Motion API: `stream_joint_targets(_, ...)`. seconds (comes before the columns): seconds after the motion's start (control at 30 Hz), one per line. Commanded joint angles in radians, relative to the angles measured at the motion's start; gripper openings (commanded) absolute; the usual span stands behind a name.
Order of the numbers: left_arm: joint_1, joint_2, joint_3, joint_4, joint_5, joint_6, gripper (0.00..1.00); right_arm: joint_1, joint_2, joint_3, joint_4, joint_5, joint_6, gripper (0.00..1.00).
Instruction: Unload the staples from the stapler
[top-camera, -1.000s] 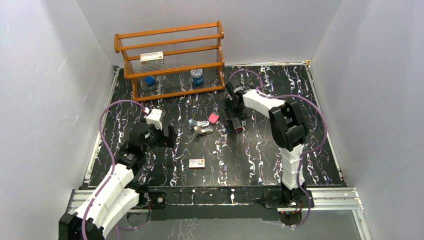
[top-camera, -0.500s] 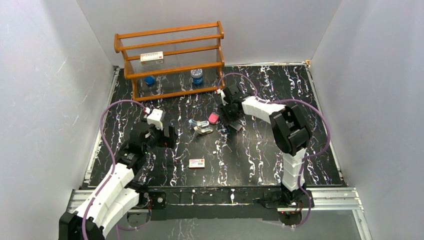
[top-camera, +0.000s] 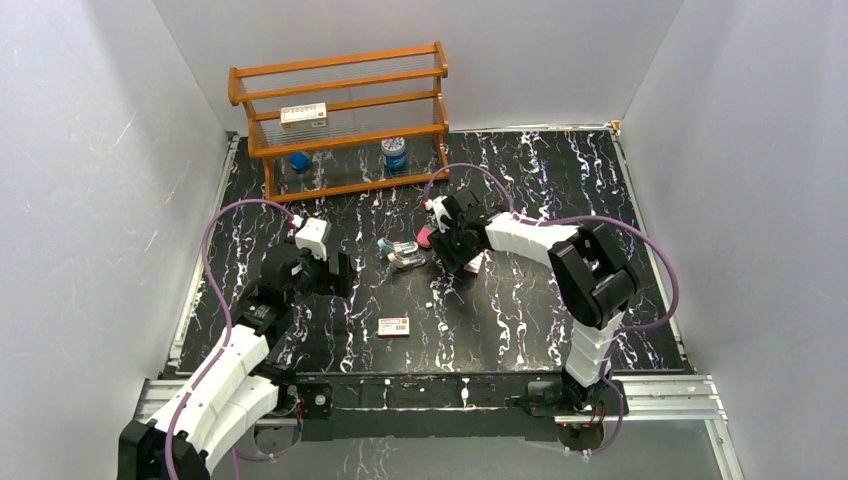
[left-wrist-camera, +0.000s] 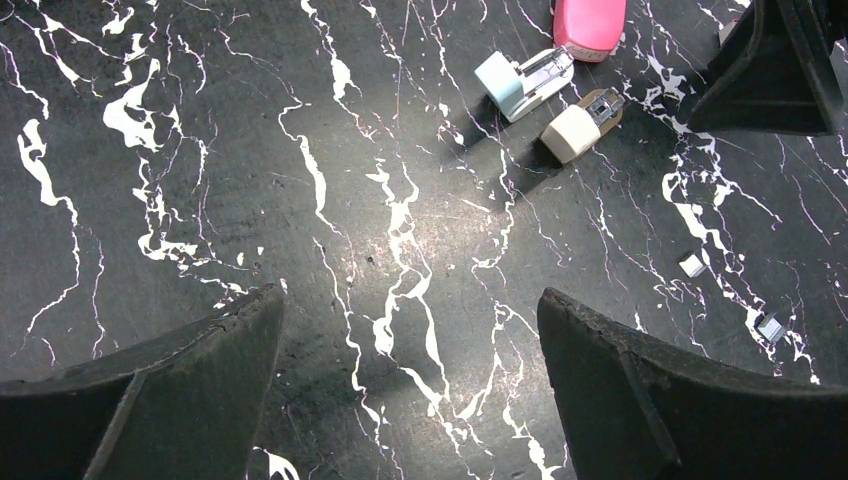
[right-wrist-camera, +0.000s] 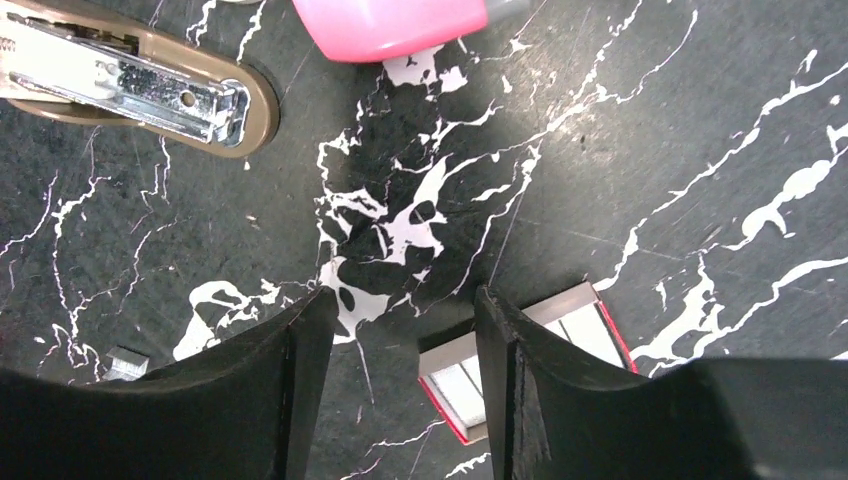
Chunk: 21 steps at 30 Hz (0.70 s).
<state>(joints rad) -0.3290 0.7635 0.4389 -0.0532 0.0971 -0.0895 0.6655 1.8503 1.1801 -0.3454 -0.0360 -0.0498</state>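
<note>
Two staplers lie in the middle of the table, a light-blue one (left-wrist-camera: 520, 80) beside a tan one (left-wrist-camera: 580, 125). The tan one's base with silvery metal shows at the upper left of the right wrist view (right-wrist-camera: 140, 85). My right gripper (top-camera: 452, 252) is open and empty (right-wrist-camera: 400, 310), low over the table just right of the staplers, below the pink block (top-camera: 426, 237). My left gripper (top-camera: 335, 276) is open and empty (left-wrist-camera: 410, 340), well to the left of the staplers.
A small red-edged tray of staples (right-wrist-camera: 570, 330) lies partly under my right fingers. Loose staple bits (left-wrist-camera: 692, 265) lie on the marble. A flat white box with a red label (top-camera: 394, 326) sits nearer. An orange shelf (top-camera: 340, 120) stands at the back.
My right gripper has moved a little nearer, still by the red-edged tray, the staplers and the pink block. The left arm has not moved.
</note>
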Motion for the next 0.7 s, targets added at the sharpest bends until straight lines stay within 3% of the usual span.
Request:
stream_joint_targets(0.0,0.005,0.001,0.04,0.015,0.019,0.008,0.94,0.01,-0.015,0.016,-0.144,-0.012,0.08,0.64)
stream_joint_targets(0.2,0.005,-0.002,0.042,0.009,0.017,0.008,0.94,0.006,-0.028,0.141,-0.152,0.217,0.156,0.77)
stream_joint_targets(0.33,0.005,-0.002,0.042,0.009,0.018,0.008,0.94,-0.022,0.022,0.22,-0.189,0.302,0.186,0.8)
stream_joint_targets(0.47,0.005,-0.005,0.041,0.009,0.017,0.008,0.94,-0.074,0.089,0.251,-0.206,0.303,0.215,0.8)
stream_joint_targets(0.67,0.005,-0.007,0.041,0.01,0.018,0.008,0.94,-0.139,0.15,0.258,-0.228,0.146,0.263,0.76)
